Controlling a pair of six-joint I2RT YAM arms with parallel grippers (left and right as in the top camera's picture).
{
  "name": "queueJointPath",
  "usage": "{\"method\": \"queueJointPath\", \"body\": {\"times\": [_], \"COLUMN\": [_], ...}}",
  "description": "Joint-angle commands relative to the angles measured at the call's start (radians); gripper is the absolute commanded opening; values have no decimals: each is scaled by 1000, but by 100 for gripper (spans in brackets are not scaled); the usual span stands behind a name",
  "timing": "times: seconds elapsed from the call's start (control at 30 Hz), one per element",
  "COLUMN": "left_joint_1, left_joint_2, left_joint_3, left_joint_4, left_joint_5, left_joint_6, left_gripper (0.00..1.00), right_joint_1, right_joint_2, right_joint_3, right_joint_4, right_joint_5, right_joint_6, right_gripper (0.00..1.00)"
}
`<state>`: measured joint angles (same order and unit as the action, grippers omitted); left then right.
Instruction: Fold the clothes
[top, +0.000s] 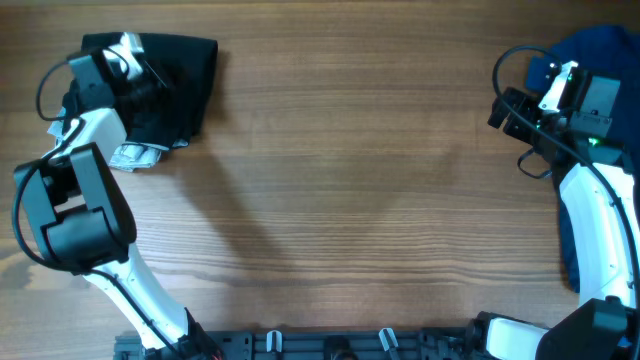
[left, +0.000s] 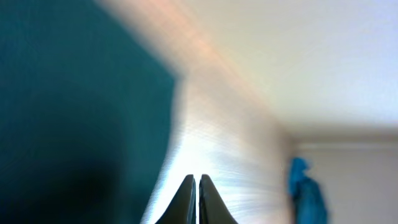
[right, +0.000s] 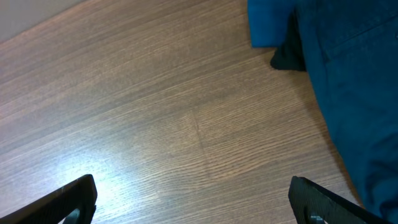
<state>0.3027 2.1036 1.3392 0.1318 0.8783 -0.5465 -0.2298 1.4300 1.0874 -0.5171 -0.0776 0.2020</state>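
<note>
The black shorts (top: 178, 75) lie bunched at the table's far left corner; in the left wrist view they fill the left side as dark cloth (left: 74, 112). My left gripper (top: 150, 82) hovers over them, its fingers (left: 197, 190) shut with nothing seen between them. A pale blue denim piece (top: 140, 155) pokes out below the shorts. The royal-blue garment (top: 600, 45) lies at the far right; in the right wrist view (right: 354, 81) it sits right of my right gripper (right: 193, 199). That gripper (top: 505, 108) is wide open and empty above bare wood.
The wooden table (top: 350, 180) stretches between the two piles. A brighter blue folded edge (right: 267, 25) and a small dark scrap (right: 287, 57) lie beside the blue garment. The blue garment also shows far off in the left wrist view (left: 305, 190).
</note>
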Motion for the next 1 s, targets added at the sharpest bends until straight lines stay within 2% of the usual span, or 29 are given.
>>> {"method": "queueJointPath", "body": {"times": [0.0,0.1,0.27,0.4,0.6,0.77,0.87,0.97], "left_joint_1": [10,9,2,-22,-46,-37,-12,29], "left_joint_2": [-79,-82,-54,8,142,198,179,149], "left_joint_3": [8,8,7,7,7,7,8,23], "left_joint_4": [247,372,295,293,299,324,450,578], "left_joint_5": [118,21,-170,-245,-256,-254,-180,-116], "left_joint_6": [-295,-382,-369,-321,-321,-321,-334,-451], "left_gripper": [4,7,6,9,10,7,6,6], "right_joint_1": [0,0,0,0,0,0,0,0], "right_joint_2": [-11,-11,-11,-11,-11,-11,-11,-11], "right_joint_3": [-1,-1,-1,-1,-1,-1,-1,-1], "right_joint_4": [0,0,0,0,0,0,0,0], "right_joint_5": [14,14,14,14,14,14,14,14], "right_joint_6": [-18,-18,-18,-18,-18,-18,-18,-18], "right_gripper": [100,100,100,100,100,100,100,100]}}
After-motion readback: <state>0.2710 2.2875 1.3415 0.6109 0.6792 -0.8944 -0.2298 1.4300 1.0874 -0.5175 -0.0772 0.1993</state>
